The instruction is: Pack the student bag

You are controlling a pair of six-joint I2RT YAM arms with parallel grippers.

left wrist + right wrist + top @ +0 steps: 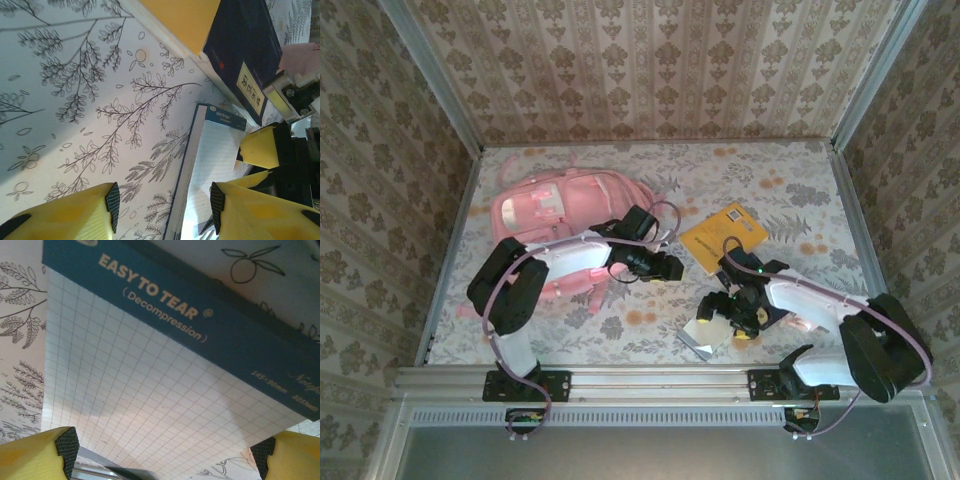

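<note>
the student bag (555, 205) lies flat on the rear left part of the counter (790, 190), a big pink shape on the flower-printed cloth. the left arm reaches across above its near edge. past the bag's right side, over bare cloth, hangs the left pincer (668, 267). in the left wrist view its two yellow fingers stand spread, the black pads (113, 205) facing each other with nothing between them but the leaf-patterned cloth and, lower down, the edge of a notepad (150, 390).

a yellow book (723, 235) lies near the middle of the counter, to the right of the bag and apart from it. a dark blue book (245, 50) with a cream label lies against its near side, partly under the right arm.

the notepad is nearer the front edge, well apart from the bag. it is a block of squared paper with a teal header band that reads "easy to tear (decompression)". the right pincer (165, 451) hangs just over it, its fingers spread wide, one black pad by each side of the pad's lower part. whether those pads touch the paper i cannot tell. in the left wrist view one yellow finger of the right pincer shows beside the notepad's far corner, close to the dark blue book.
</note>
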